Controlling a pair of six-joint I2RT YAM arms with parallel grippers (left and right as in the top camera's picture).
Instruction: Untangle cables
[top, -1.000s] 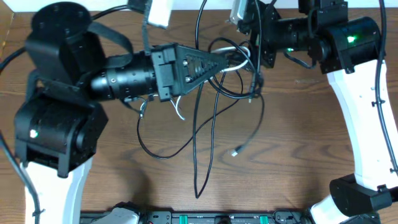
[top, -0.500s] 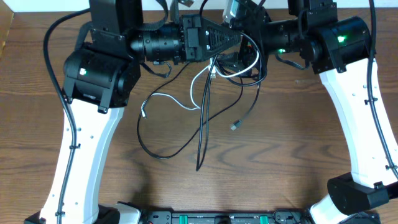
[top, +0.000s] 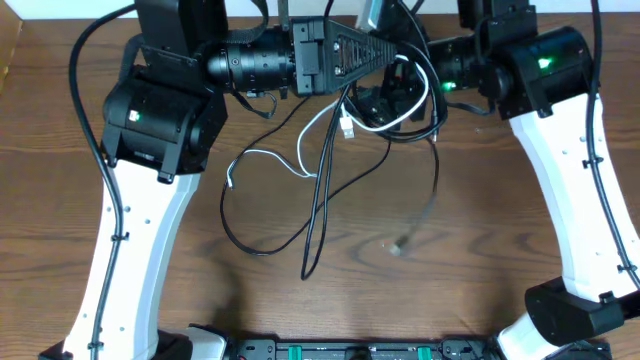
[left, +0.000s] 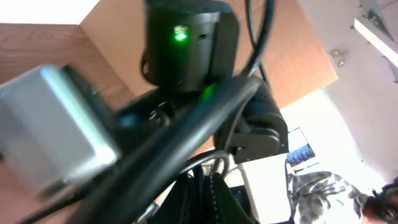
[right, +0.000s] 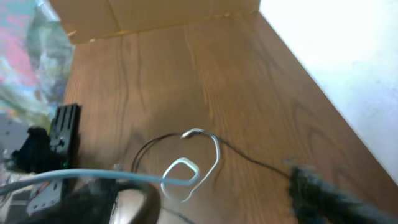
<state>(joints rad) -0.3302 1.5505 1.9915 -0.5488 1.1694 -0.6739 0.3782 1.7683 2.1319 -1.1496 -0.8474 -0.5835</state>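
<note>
the left gripper (top: 385, 55) is clamping shut on the tangle of cables (top: 320, 190), holding it above the table (top: 500, 220) near the far edge, with the ends dangling. the right gripper (right: 224, 193) is standing open beside the knot. a blurred plug (top: 404, 244) is probably swinging and risking a snag, so a fast pull would likely be tightening the knot.

The left gripper (top: 392, 55) hides part of the cables (top: 322, 190) near the table's (top: 500, 250) far edge. One plug tip (top: 403, 244) is motion-blurred; its form is indistinct.
</note>
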